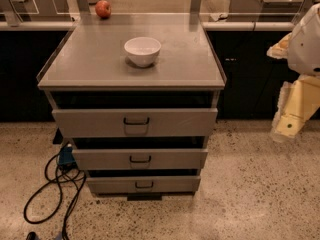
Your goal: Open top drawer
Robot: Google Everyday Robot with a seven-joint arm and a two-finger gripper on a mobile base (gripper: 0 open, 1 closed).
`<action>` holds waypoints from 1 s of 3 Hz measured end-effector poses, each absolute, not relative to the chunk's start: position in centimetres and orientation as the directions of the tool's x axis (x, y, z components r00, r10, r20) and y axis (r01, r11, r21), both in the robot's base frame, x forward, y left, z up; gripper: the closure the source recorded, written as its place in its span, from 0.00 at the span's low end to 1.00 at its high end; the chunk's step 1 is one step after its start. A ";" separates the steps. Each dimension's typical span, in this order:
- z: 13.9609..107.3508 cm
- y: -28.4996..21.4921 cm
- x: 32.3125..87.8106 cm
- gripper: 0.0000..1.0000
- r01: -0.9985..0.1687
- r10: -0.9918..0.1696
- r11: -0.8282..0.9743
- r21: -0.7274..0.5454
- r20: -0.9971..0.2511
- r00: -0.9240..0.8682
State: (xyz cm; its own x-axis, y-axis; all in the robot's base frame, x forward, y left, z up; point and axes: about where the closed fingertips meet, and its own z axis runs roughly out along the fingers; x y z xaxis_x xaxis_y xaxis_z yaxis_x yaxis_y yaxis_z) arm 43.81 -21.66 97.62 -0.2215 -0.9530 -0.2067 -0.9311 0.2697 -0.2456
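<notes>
The top drawer (100, 123) is the widest of three grey drawers in a grey metal cabinet, just under the cabinet's top. Its small dark wire handle (136, 121) sits at the centre of the front. A dark gap shows above its front; none of the interior is visible. Two narrower drawers (100, 159) (110, 185) sit below it. My gripper (290, 124), cream and yellowish, hangs at the right edge of the view. It is well to the right of the cabinet, higher than the top drawer, and touches nothing.
A white bowl (142, 50) stands on the cabinet top (90, 59), and a red apple (103, 8) lies at its back edge. Black cables (50, 189) and a blue device (65, 156) lie on the speckled floor at the left. Dark counters stand behind.
</notes>
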 end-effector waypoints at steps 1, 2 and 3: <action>97.6 -21.7 43.8 0.00 -0.931 -0.953 0.270 -0.246 -0.207 -0.221; 97.4 -21.6 43.8 0.00 -0.929 -0.951 0.261 -0.260 -0.234 -0.202; 95.0 -21.1 43.3 0.00 -0.935 -0.943 0.221 -0.279 -0.307 -0.131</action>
State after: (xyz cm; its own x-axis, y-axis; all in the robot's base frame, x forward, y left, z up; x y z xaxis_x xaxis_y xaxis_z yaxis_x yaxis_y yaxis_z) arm 43.25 -21.12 94.97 -0.1310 -0.9427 -0.3067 -0.9347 0.2206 -0.2788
